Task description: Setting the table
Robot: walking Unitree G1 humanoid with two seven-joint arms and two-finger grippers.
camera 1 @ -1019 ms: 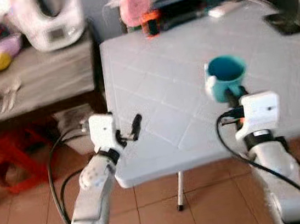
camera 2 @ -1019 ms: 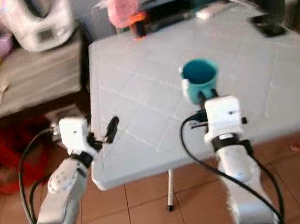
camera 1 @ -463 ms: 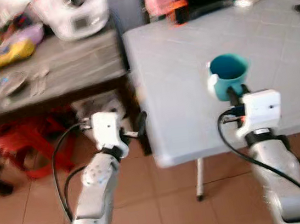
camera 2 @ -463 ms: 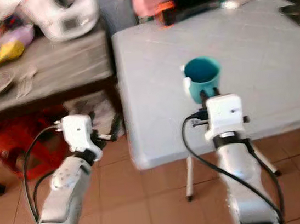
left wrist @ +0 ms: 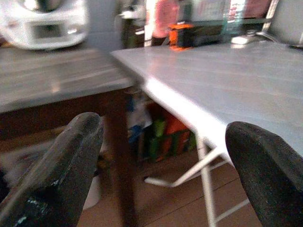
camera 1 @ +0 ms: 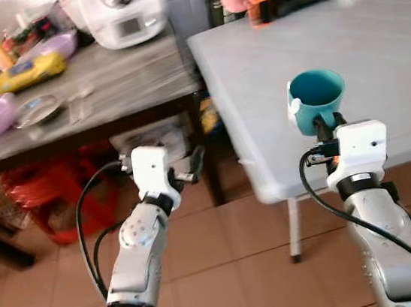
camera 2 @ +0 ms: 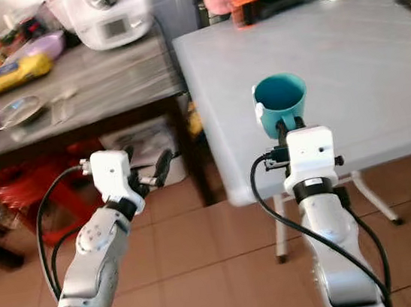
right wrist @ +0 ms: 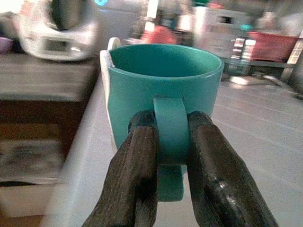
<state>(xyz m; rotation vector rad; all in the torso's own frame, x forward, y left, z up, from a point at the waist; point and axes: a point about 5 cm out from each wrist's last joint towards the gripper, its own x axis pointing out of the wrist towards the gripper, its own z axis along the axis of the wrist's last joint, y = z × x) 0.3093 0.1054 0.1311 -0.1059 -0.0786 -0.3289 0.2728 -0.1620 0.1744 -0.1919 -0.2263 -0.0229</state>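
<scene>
Since the earlier frames the head camera swung left, bringing the wooden side tabletop into fuller view. Held upright, the teal mug sat pinched by its handle in the right end effector, above the white tabletop's near edge. Spread wide and empty, the left end effector hung beside it. Judged: carry the mug level, lower it well inside the edge.

Right gripper jaws clamped; left gripper jaws apart
</scene>
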